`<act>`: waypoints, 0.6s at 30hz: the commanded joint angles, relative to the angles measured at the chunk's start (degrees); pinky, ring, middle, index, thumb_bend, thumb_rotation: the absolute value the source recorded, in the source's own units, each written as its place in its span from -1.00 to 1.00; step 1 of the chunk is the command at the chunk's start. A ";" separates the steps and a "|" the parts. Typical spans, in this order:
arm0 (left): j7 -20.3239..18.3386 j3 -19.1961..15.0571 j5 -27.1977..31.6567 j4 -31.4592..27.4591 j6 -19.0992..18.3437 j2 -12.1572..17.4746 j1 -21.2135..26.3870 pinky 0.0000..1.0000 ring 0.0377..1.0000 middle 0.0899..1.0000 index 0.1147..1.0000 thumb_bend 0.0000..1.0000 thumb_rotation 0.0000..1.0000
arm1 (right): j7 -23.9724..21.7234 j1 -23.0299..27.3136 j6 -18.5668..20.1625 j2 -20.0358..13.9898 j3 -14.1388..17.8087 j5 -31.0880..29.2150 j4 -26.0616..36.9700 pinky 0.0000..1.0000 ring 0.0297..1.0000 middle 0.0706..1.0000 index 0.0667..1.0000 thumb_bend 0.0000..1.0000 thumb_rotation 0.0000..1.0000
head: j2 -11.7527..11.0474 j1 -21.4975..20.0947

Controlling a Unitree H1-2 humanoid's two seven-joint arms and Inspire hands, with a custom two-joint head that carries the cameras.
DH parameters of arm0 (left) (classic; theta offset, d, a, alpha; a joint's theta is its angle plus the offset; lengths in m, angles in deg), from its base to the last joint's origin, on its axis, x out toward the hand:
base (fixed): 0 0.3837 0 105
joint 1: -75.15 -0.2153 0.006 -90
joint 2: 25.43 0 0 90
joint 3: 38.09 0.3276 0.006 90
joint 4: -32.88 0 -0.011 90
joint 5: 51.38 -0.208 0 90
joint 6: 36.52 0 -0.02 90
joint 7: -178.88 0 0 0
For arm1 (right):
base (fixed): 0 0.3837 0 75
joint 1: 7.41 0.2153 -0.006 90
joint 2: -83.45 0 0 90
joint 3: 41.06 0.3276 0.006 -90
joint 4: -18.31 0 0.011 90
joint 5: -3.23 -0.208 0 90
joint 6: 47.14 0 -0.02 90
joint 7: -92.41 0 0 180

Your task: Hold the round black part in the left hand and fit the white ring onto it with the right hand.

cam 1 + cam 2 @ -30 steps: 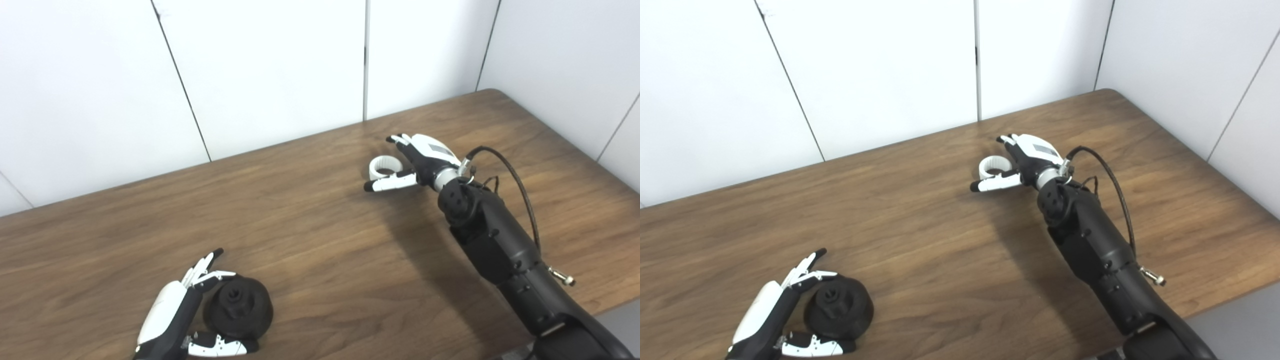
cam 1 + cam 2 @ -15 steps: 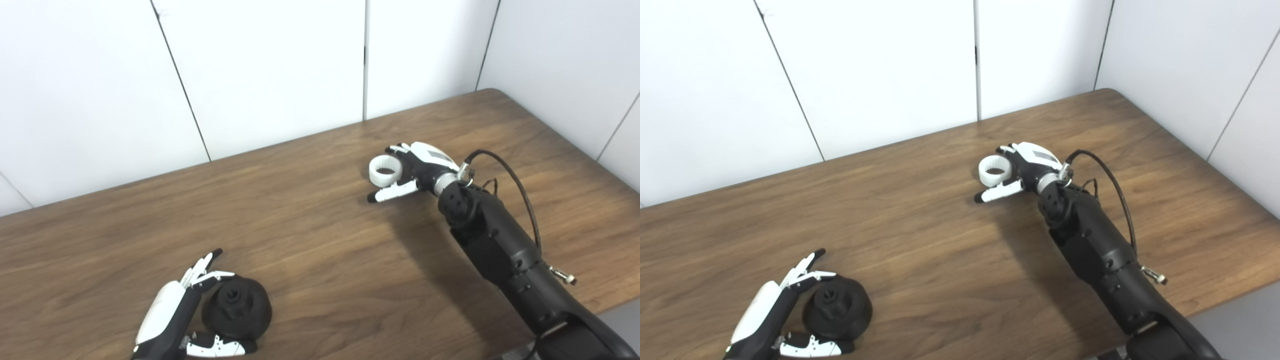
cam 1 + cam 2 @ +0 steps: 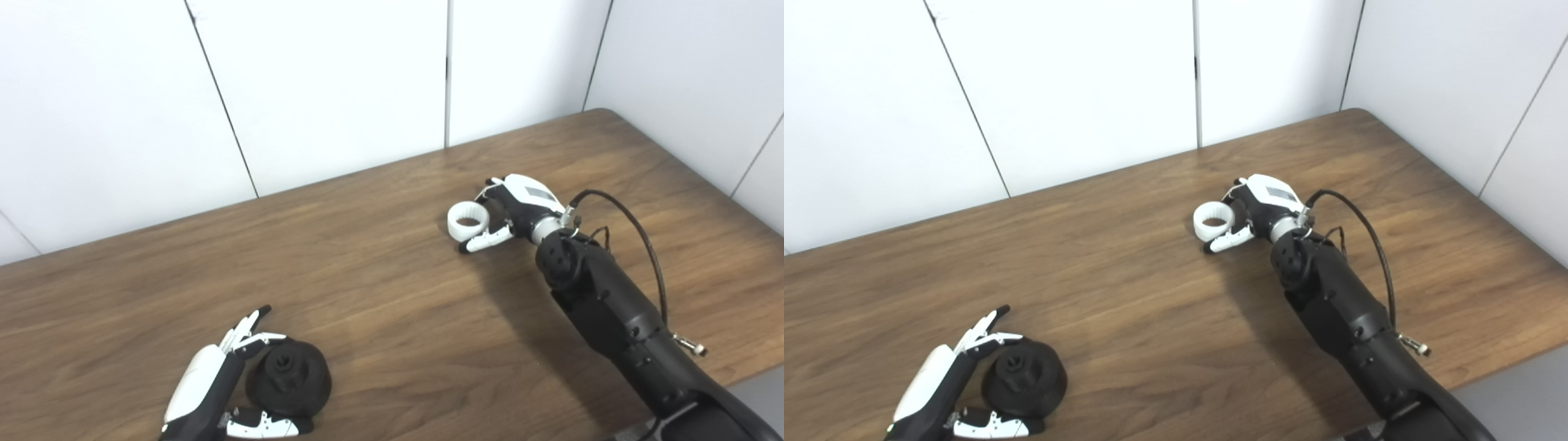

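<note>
Right hand (image 3: 520,208) fingers grasp the white plastic ring (image 3: 467,221) toward the wooden worktop's (image 3: 392,294) far edge; left hand (image 3: 211,392) lies cupped around the round black part (image 3: 288,380) at the near edge; fitting remains.

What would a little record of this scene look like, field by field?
surface: wooden table
black part: round, on the table near the front left
left hand: cupped around the black part, fingers apart
white ring: far from the black part, at the right hand
right hand: fingers closed on the ring
ring fitted: not yet
</note>
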 commanded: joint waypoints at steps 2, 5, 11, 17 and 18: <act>-0.64 -0.50 -0.06 -1.33 -0.51 1.20 0.01 1.00 1.00 1.00 0.18 0.95 -0.49 | 3.59 1.11 -1.68 -0.73 0.28 0.39 0.69 1.00 0.94 0.81 0.20 0.48 -0.34 | 0.14 0.15; -0.82 -0.54 -0.09 -1.59 -0.91 1.19 -0.10 1.00 1.00 1.00 0.18 0.94 -0.48 | 6.16 0.72 -2.93 -0.37 0.55 0.02 0.24 0.98 0.90 0.76 0.10 0.37 -0.45 | 0.24 0.22; -0.85 -0.69 -0.06 -1.39 -0.56 1.27 -0.06 1.00 1.00 1.00 0.17 0.95 -0.47 | 10.93 0.15 -5.05 0.31 0.86 -0.59 -0.63 1.00 0.85 0.70 -0.09 0.03 -0.68 | 0.32 0.38; -1.10 -0.83 -0.16 -1.40 -0.77 1.17 0.05 1.00 1.00 1.00 0.18 0.95 -0.48 | 16.93 -0.33 -8.19 1.59 1.82 -1.65 -1.71 0.93 0.85 0.68 -0.10 0.03 -0.70 | 0.46 0.45; -1.12 -0.88 -0.06 -1.32 -0.70 1.13 0.06 1.00 1.00 1.00 0.18 0.95 -0.47 | 17.76 -0.45 -8.61 1.82 2.07 -1.84 -1.75 0.93 0.87 0.68 -0.10 0.04 -0.70 | 0.49 0.45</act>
